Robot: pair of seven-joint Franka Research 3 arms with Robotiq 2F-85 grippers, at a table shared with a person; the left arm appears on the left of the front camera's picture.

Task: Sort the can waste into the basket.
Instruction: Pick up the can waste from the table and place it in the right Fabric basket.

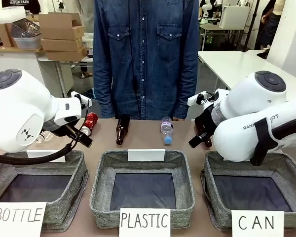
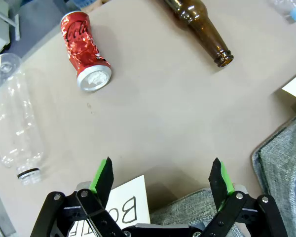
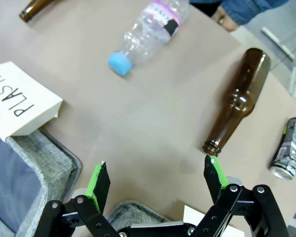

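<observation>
Left jaws apart and empty above beige desk. At their eleven o'clock, red metal drink can with silver ends, lying on its side. Right jaws apart too, empty. At their three o'clock, black white-printed metal can, lying flat. At front view's five o'clock, grey woven "CAN" basket.

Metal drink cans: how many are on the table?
2. The red metal can lies beside a clear plastic bottle on the left; the black-and-white patterned metal can beside a brown glass bottle on the right. The arms may hide others.
</observation>
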